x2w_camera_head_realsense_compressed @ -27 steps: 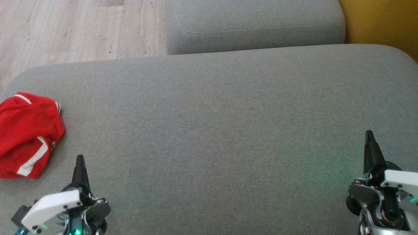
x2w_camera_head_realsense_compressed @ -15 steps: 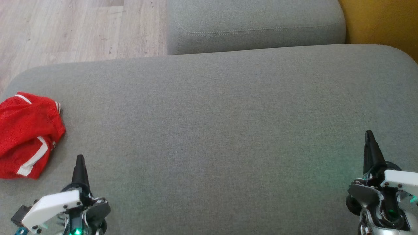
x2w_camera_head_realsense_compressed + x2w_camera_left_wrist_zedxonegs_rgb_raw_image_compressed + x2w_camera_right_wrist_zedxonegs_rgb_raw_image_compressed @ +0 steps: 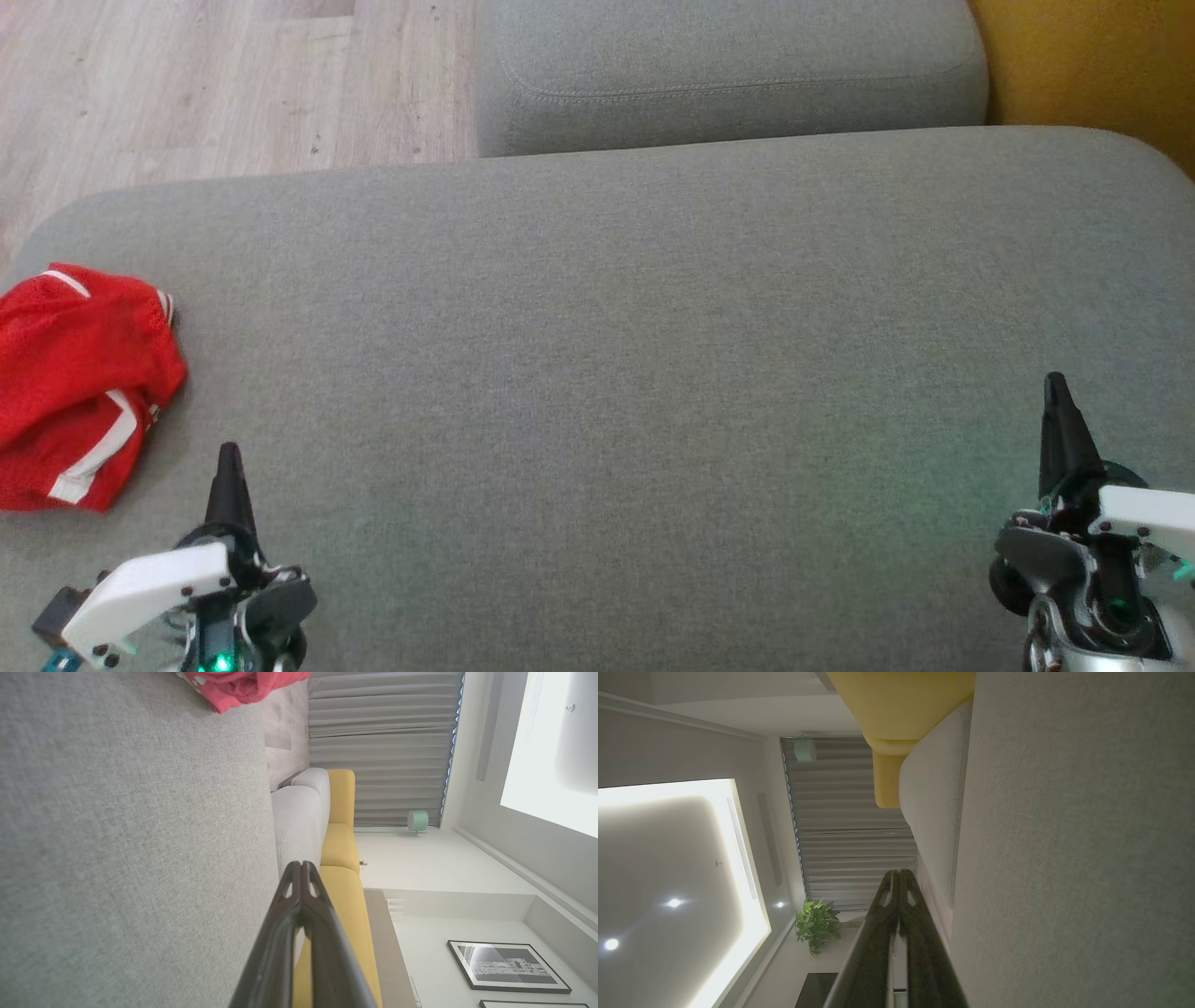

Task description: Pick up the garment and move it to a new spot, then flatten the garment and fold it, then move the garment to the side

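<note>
Legible text: none recorded.
We find no readable lettering, brand or number on any surface; the black-framed monochrome wall print [image 3: 508, 967] bears fine pale marks, too small for us to tell whether they are writing.

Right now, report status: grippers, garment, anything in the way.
Left gripper shut, empty. Right gripper shut, empty. Red garment crumpled, untouched, at left end of grey cushion. No obstruction seen.
</note>
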Available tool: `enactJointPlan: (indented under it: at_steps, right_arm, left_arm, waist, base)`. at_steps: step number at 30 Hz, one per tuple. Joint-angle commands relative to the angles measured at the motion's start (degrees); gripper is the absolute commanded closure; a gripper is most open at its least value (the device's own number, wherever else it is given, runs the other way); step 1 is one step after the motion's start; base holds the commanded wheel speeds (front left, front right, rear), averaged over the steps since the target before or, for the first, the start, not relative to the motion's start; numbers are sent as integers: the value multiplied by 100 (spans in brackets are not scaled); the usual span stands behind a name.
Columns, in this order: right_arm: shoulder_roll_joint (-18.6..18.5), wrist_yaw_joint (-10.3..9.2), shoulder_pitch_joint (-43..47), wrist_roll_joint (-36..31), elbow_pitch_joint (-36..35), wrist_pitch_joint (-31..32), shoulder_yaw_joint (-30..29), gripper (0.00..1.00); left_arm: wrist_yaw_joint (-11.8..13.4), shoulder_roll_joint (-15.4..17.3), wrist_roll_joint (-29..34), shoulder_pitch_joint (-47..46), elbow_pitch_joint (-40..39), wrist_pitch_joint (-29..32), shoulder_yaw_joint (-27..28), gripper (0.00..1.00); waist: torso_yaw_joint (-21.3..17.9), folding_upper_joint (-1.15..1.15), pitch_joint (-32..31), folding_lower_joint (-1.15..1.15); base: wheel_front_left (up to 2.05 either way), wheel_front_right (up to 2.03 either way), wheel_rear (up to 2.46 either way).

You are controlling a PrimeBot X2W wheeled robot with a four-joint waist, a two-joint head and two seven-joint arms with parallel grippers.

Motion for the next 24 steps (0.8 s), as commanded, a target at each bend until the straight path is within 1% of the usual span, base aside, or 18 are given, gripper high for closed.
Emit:
enactJointPlan:
  at_steps: [1,6,7,9,15,24]
  right_arm:
    - [-25,-4,-118,40,-221,33,118,100]
    - [-25,-4,-118,40,-221,33,118,100]
    - [3,0,-1,-3,24,0,2,0]
    - [13,0,31,-5,190,-1,8,0]
    - [-43,0,-14,-116,133,-63,81,0]
    - [-241,-1,-163,-598,158,-275,369,0]
  left_arm:
    - [-36,29,-31,-151,-216,41,225,100]
    - [-36,29,-31,-151,-216,41,225,100]
    - [7,-1,2,1,24,-5,-7,0]
    - [6,-5,5,56,172,-8,-37,0]
    - [4,44,190,13,172,-109,-86,0]
    - [1,144,856,-89,199,-278,-201,0]
  waist:
    - [0,0,0,0]
    - [0,0,0,0]
    - [0,0,0,0]
    - [0,0,1,0]
    - [1,0,4,0]
    - [4,0,20,0]
  base:
    - [0,0,0]
    - [0,0,0]
    - [0,0,0]
    - [0,0,0]
    - [0,0,0]
    - [0,0,0]
